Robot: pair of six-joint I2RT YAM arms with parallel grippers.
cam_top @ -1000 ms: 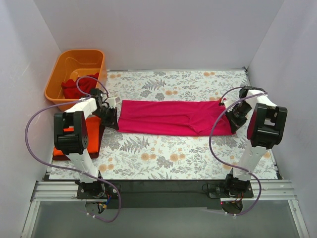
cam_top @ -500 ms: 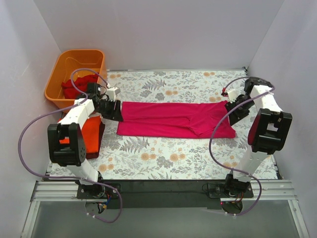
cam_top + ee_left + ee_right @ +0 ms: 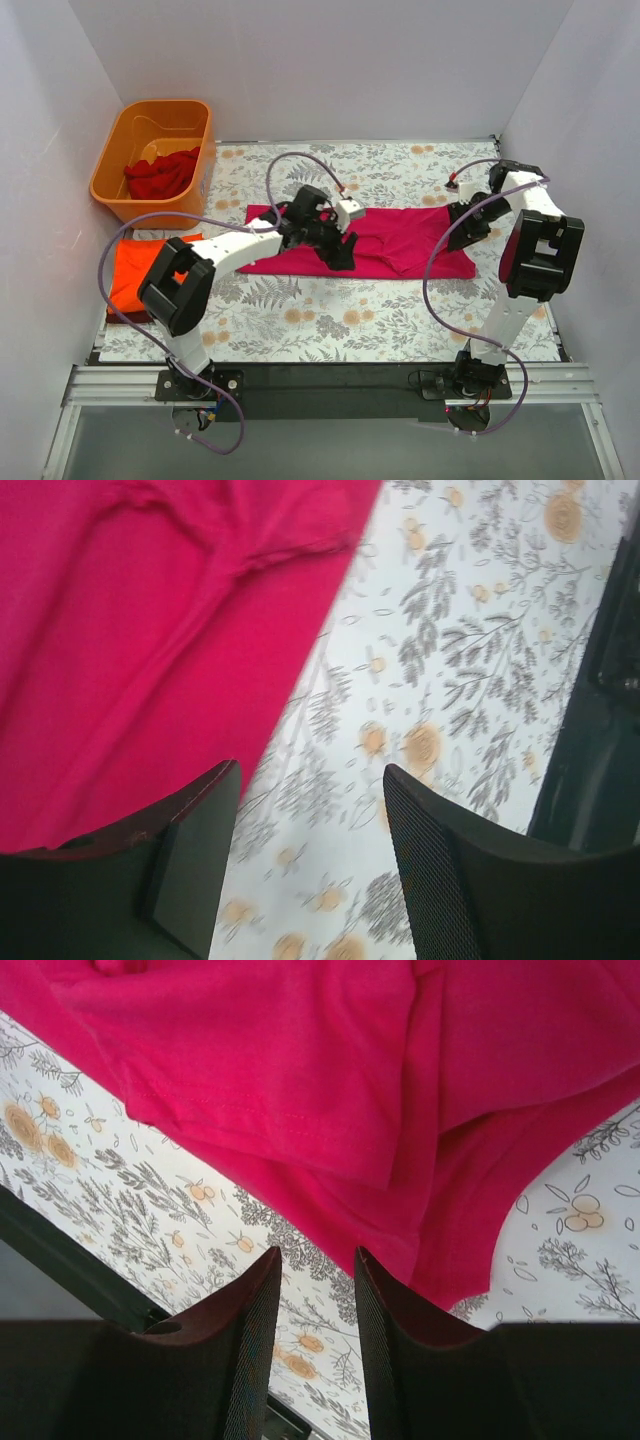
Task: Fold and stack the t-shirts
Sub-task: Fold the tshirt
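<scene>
**A:** Where is the pink t-shirt [image 3: 400, 240] placed, and why in that shape?

**B:** It is spread flat on the bench [image 3: 300, 310] as a long narrow band. The lengthwise fold is judged done, so the crosswise fold is taken to be the step in hand.

**A:** How are the 2 end effectors held?

**B:** The left end effector [image 3: 310, 780] is poised over the pink t-shirt's near edge, about mid-length. Its jaws are parted and nothing is held. The right end effector [image 3: 318, 1260] is set at the pink t-shirt's right end, with its jaws narrowly parted and nothing gripped. The cloth is seen just beyond its fingertips.

**A:** Why those 2 spots?

**B:** A fresh hold is probably being lined up, with the end to be carried over and the middle to be pinned.

**A:** And the other garments?

**B:** A folded orange t-shirt [image 3: 135, 275] is laid left of the pink t-shirt, presumably as the base of the stack. A red t-shirt [image 3: 160, 175] is bundled in the orange tub [image 3: 115, 160], beyond the pink t-shirt's left end.
</scene>
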